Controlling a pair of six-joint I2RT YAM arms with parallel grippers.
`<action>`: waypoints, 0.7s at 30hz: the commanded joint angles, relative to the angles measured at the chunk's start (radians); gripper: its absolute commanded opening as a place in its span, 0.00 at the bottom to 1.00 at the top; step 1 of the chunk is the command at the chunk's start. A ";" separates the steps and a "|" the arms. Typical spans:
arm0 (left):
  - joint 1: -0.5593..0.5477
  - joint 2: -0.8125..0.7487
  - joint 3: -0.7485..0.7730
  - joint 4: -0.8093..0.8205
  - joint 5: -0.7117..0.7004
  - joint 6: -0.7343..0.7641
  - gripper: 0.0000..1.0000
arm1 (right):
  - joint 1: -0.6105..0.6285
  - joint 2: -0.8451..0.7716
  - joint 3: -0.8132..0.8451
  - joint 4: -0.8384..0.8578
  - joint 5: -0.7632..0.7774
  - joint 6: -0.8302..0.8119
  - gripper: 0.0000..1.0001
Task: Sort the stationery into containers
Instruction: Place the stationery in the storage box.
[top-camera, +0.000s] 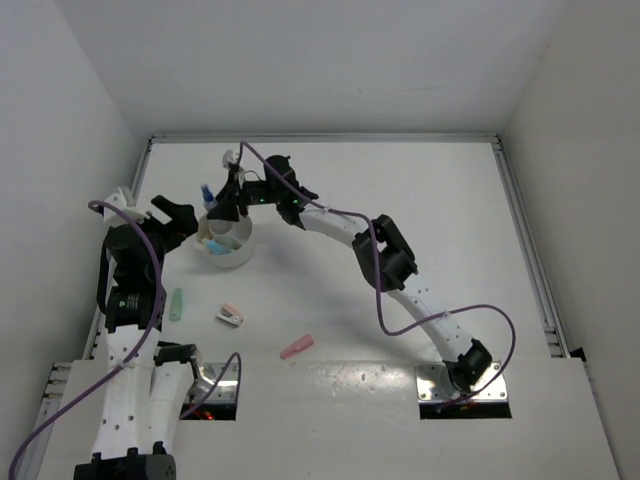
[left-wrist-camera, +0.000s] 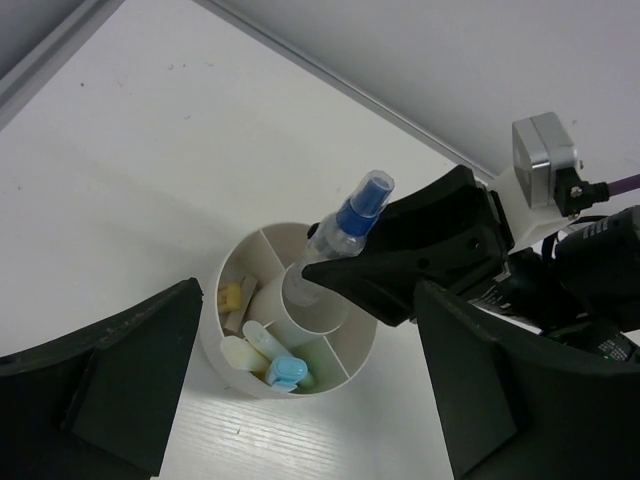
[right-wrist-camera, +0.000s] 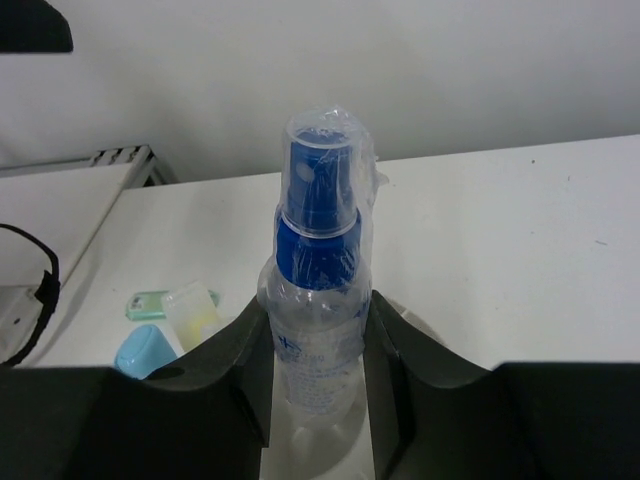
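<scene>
The white round bowl with inner dividers stands at the back left. My right gripper is opening around the clear blue-capped bottle, which is upright between its fingers, its base at the mouth of the bowl's middle tube. The bottle also shows in the left wrist view. In the bowl lie a light-blue capped stick, pale yellow sticks and tan blocks. My left gripper is open and empty, just left of the bowl. A green stick, a pink-white stapler-like piece and a pink stick lie on the table.
The white table has walls at the back and on both sides. A raised rail runs along its right edge. The right arm's purple cable loops over the middle of the table.
</scene>
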 joint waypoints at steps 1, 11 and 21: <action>0.013 -0.012 -0.006 0.032 0.011 -0.007 0.93 | -0.001 -0.035 -0.031 0.035 -0.007 -0.068 0.34; 0.013 -0.012 -0.006 0.032 0.002 -0.007 0.90 | -0.011 -0.101 -0.032 0.026 0.002 -0.099 0.51; -0.040 0.057 -0.015 0.098 0.265 0.004 0.00 | -0.020 -0.293 0.052 -0.257 0.224 -0.157 0.00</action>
